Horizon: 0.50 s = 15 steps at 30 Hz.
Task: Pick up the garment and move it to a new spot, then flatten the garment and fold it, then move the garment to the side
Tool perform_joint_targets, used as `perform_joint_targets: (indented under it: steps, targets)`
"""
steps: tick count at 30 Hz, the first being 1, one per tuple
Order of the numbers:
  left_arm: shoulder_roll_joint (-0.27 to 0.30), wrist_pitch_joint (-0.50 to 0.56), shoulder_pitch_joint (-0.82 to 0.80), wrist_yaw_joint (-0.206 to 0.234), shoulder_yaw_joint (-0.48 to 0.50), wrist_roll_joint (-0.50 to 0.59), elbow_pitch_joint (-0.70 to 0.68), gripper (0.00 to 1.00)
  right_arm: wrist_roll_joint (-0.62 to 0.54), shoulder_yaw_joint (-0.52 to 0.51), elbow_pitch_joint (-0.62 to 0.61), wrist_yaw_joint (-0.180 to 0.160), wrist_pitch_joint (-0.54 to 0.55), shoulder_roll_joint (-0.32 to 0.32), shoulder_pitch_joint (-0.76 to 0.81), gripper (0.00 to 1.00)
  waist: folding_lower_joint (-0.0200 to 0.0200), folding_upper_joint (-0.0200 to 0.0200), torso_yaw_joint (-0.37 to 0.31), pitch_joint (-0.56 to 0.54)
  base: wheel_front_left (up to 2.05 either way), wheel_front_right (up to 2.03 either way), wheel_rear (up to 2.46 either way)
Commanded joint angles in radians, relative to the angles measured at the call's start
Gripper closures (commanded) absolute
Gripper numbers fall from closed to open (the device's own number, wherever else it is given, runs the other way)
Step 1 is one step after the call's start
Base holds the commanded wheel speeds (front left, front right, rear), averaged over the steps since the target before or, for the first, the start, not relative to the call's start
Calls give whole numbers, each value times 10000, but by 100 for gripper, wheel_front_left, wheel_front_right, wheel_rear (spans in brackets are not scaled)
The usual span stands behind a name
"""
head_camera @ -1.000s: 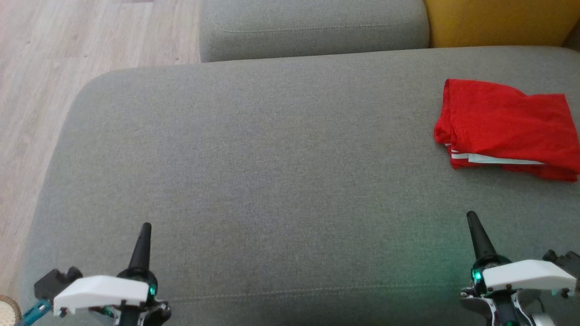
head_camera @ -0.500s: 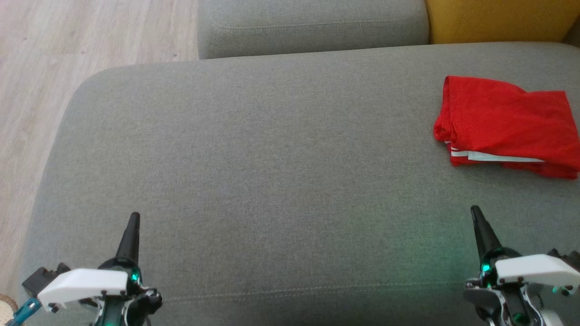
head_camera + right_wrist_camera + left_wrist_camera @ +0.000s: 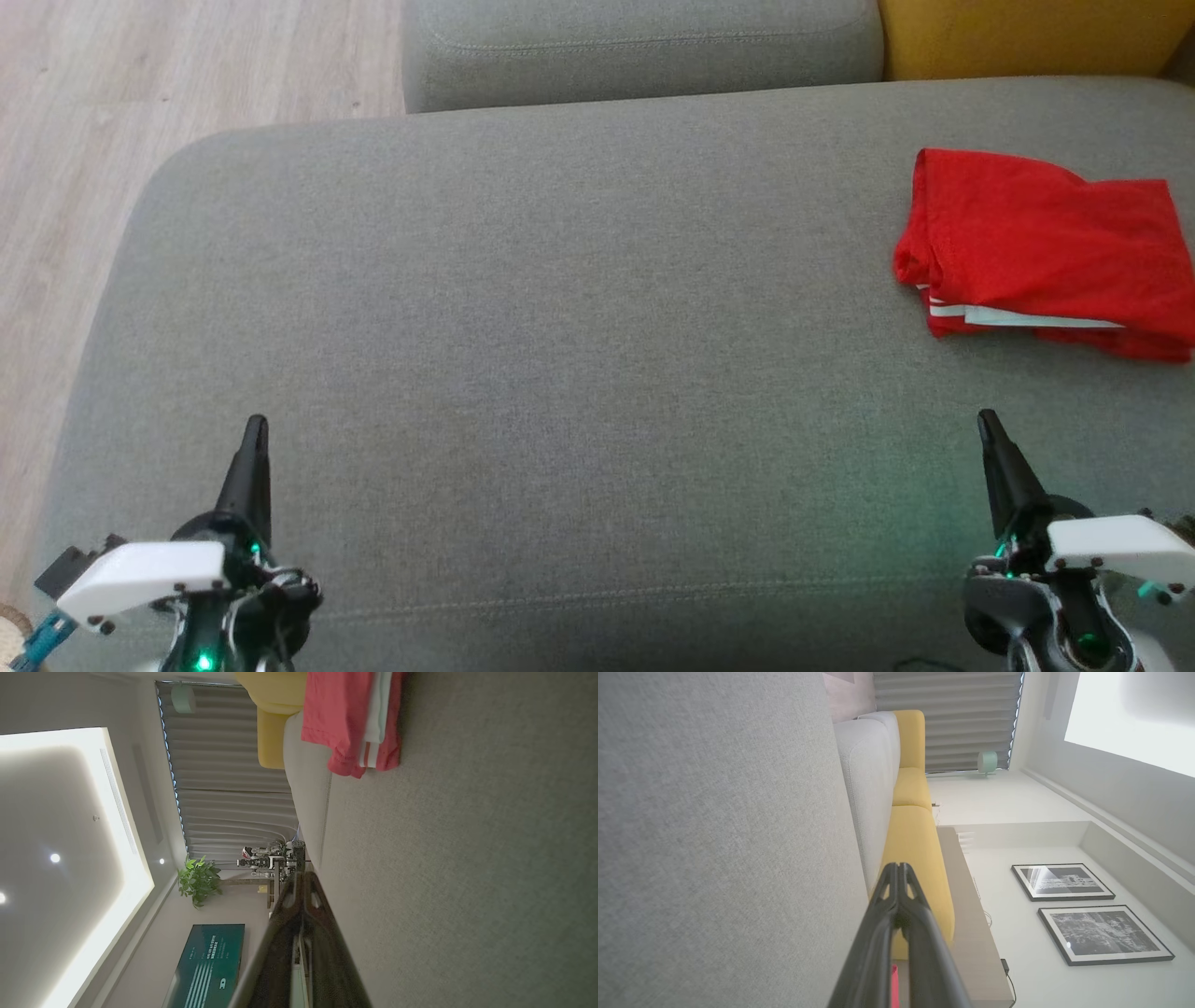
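Observation:
The garment (image 3: 1046, 252) is red with white stripes and lies folded at the far right of the grey sofa cushion (image 3: 560, 327). It shows as a folded stack (image 3: 355, 718) at the top of the right wrist view. My left gripper (image 3: 254, 427) hovers at the lower left, shut and holding nothing; its fingers (image 3: 899, 891) meet at the tips. At the lower right, my right gripper (image 3: 985, 420) is shut and holds nothing, well short of the garment. Its closed fingers (image 3: 301, 896) point along the cushion.
A second grey cushion (image 3: 644, 42) and a yellow cushion (image 3: 1027, 33) lie beyond the far edge. Wooden floor (image 3: 84, 140) runs along the left. The broad middle of the grey cushion is bare fabric.
The whole head view has shifted, so the camera moved. Both grippers sit higher and further toward the picture's outer edges, still shut. The garment lies unchanged.

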Motion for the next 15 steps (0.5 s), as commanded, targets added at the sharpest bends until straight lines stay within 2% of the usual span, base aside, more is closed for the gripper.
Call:
perform_joint_targets:
  steps: [1, 4, 15]
  targets:
    - [140, 130, -693, -106, 423, -283, -237, 100, 300, 148, -287, 0, 101, -168, -669, 100, 0, 0, -4, 6, 0, 0, 0]
    - [135, 199, -756, -155, 493, -554, -195, 100, 552, 115, -268, 0, 170, -166, -718, 100, 0, 0, -11, 20, 0, 0, 0]
    - [99, 240, -760, -155, 544, -511, -192, 100, 512, 68, -264, 0, 208, -132, -722, 100, 0, 0, -11, 20, 0, 0, 0]
